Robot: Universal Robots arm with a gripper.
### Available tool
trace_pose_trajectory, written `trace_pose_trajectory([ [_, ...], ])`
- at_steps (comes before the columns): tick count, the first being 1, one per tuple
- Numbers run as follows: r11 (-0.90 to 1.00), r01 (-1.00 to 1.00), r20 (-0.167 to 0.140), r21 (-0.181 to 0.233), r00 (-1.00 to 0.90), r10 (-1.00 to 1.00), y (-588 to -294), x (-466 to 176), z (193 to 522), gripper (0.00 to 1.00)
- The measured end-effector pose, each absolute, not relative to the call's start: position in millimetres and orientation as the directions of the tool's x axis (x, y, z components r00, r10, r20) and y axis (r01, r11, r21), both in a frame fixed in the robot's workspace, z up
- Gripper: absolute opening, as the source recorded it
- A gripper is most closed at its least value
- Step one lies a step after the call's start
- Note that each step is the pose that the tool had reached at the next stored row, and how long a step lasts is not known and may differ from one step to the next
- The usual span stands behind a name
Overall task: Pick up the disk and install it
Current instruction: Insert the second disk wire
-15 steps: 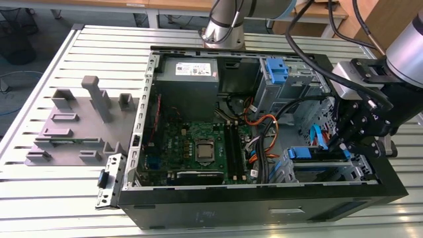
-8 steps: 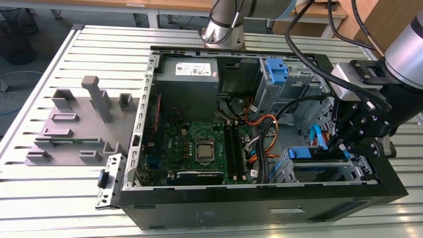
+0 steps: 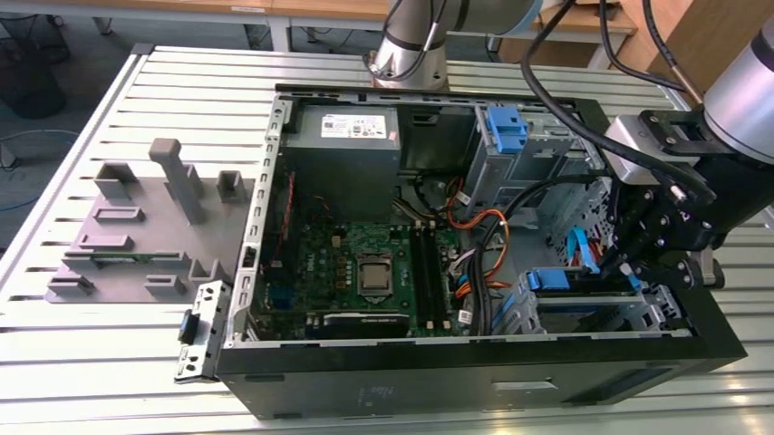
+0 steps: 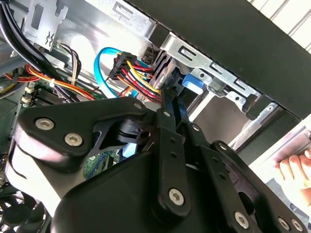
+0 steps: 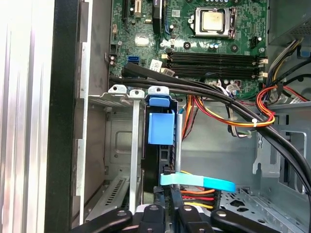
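Down at the drive cage (image 3: 629,313) in the front corner of the open computer case (image 3: 484,362), the gripper (image 5: 167,206) hangs with its fingers drawn close on the edge of the disk (image 5: 160,128), whose blue carrier stands on edge between the cage's metal rails. By my reading this is the install step — the disk is partly seated, and finishing calls for a straight push along the rails, clear of the cables (image 5: 209,187) just beside it. How deep it sits is hidden — the cage walls cover its far end, and the silver body barely shows.
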State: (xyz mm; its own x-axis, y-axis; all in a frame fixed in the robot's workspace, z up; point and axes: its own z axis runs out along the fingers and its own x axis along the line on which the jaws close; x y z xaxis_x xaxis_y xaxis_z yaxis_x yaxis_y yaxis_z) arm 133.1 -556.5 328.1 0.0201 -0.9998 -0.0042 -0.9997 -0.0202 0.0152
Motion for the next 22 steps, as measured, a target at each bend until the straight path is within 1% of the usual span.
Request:
trace_pose_trajectory([
  [1,-0.02,-1.0,-0.005,0.015,0.02,-1.0,-557,133,328,0.18],
  [2,-0.02,-1.0,-0.005,0.015,0.02,-1.0,-557,133,328,0.23],
  [3,-0.02,-1.0,-0.004,0.015,0.02,-1.0,-557,133,328,0.23],
  [4,-0.02,-1.0,-0.004,0.015,0.02,-1.0,-557,133,328,0.3],
  [10,-0.02,-1.0,-0.004,0.015,0.02,-1.0,-557,133,332,0.3],
  [22,-0.02,-1.0,-0.004,0.015,0.02,-1.0,-557,133,361,0.3],
])
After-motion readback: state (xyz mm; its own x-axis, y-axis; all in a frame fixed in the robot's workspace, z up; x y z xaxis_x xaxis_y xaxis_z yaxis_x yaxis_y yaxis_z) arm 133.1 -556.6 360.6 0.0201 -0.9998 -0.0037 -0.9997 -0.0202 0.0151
